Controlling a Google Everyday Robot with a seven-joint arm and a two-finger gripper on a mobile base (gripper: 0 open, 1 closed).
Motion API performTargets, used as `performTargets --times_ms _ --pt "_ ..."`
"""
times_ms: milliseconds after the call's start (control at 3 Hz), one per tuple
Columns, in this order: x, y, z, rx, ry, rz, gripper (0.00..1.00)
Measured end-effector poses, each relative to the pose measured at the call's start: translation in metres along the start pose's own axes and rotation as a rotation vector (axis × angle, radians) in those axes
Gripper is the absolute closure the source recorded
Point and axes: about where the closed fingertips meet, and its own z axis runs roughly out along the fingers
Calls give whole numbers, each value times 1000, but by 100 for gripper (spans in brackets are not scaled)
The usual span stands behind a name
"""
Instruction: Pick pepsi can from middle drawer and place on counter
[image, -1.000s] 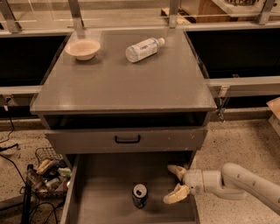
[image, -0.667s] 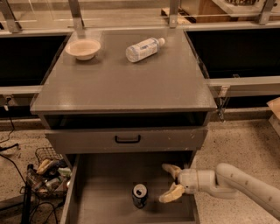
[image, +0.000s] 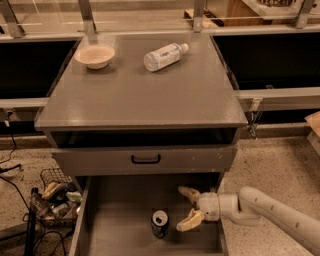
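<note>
Below, 1 pepsi can (image: 160, 223) in middle drawer (image: 120, 215), 1 end effector (image: 181, 209) (splayed) beside.

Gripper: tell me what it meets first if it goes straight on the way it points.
Most likely the pepsi can: the gripper, fingers open, points left low in the middle drawer, and the can stands just ahead, toward its lower finger. Depth is unclear, so contact may be off-centre.

speckled beige floor (image: 272, 160); wire basket (image: 54, 178) lower left; dark bays (image: 270, 60) behind; end effector (image: 184, 209) low centre-right.
</note>
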Motion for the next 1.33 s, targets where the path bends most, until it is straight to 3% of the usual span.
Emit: performTargets --times_ms 333,1000,1333 --pt "21 11 -3 -23 -7 41 0" --pt "-21 28 9 -50 -3 -31 0" --pt "-21 28 9 -49 -2 -33 0"
